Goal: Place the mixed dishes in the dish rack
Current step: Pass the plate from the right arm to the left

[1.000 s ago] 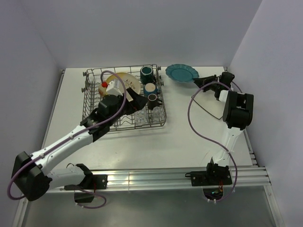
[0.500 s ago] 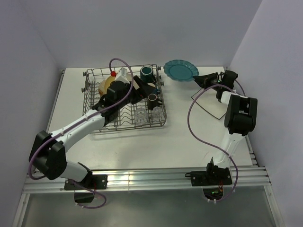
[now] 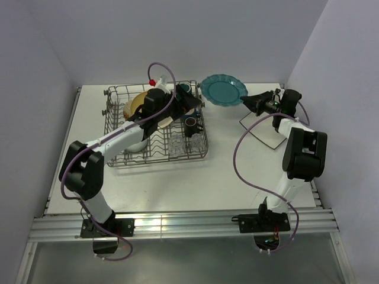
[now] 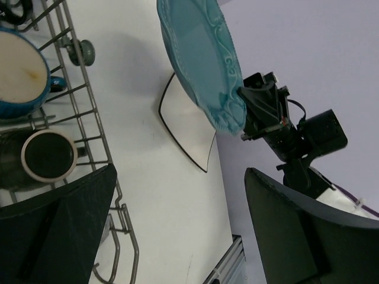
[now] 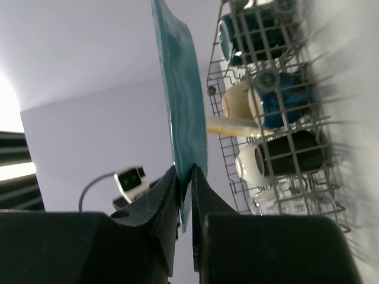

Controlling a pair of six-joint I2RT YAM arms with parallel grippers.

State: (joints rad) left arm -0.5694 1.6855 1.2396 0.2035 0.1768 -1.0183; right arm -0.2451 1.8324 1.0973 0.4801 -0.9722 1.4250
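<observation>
Your wire rack, at the far left of the counter, already holds a glossy cream plate, glazed mugs and clear glasses. Your left tool hangs released over its far right corner. Just beyond, the scalloped teal plate is off the counter, its rim pinched in your clenched right tool. The flat white square plate lies near the right edge, not yet loaded.
</observation>
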